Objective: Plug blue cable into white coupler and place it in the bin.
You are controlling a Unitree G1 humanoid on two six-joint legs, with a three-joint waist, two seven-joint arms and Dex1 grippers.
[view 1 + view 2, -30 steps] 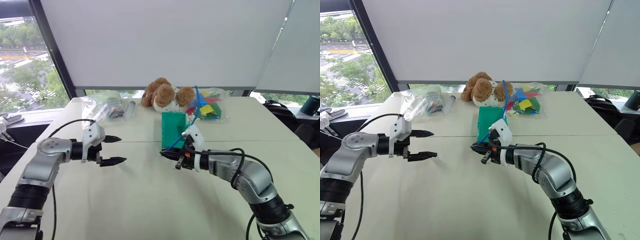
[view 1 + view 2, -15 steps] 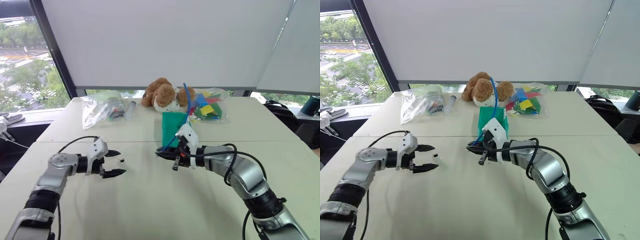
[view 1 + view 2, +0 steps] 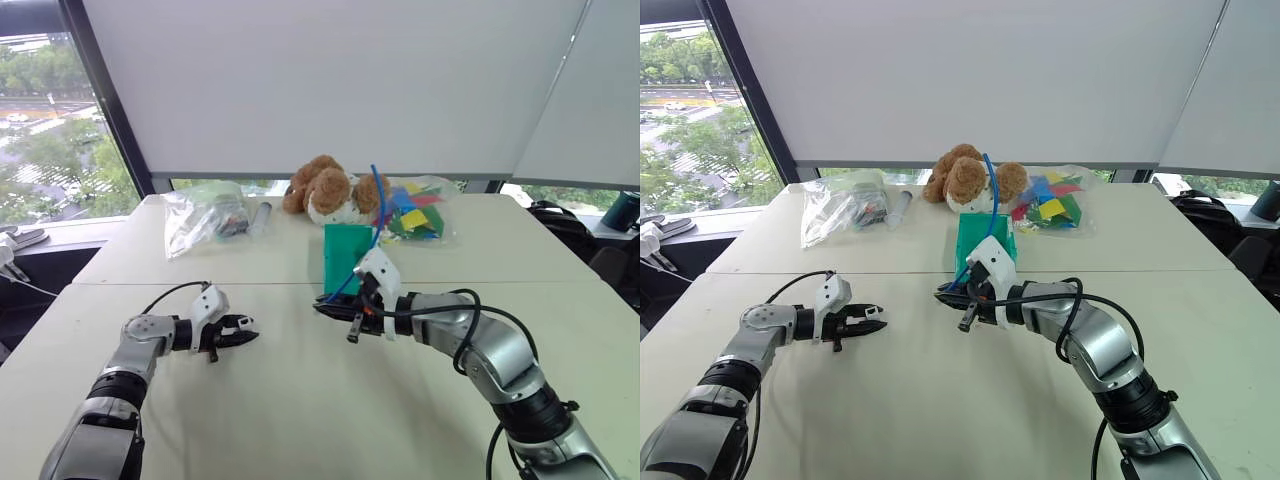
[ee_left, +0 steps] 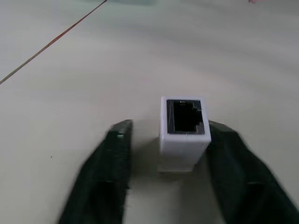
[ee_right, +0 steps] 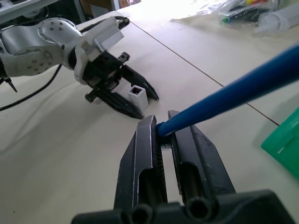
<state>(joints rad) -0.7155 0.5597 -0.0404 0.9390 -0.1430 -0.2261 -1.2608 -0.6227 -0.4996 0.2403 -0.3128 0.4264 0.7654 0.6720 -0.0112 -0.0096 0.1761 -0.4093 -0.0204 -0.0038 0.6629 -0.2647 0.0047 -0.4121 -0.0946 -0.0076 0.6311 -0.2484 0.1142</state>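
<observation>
The task is at an early stage, as I judge it: nothing is plugged in yet, and the bin [image 3: 347, 258] does not yet hold the joined pieces. The white coupler [image 4: 184, 127] stands on the table [image 3: 300, 420] between the two fingers of the left gripper [image 3: 240, 332]; one finger touches its side and the other has a small gap, so the grip is closing around it but I cannot tell if it is firm. Its open socket faces up toward the wrist camera. The right gripper [image 5: 164, 140] is closed on the blue cable [image 5: 243, 82] near its plug end, and the rest of the cable rises up past the bin. From the coupler the right gripper lies at about 3 o'clock, near but apart, and the bin is at about 1 o'clock behind it. What remains is to lift or steady the coupler, push in the plug, and carry both to the bin. Between the grippers the table is bare. The plastic bags [image 3: 200, 215] and the plush toy [image 3: 328, 188] lie at the far edge, well apart.
</observation>
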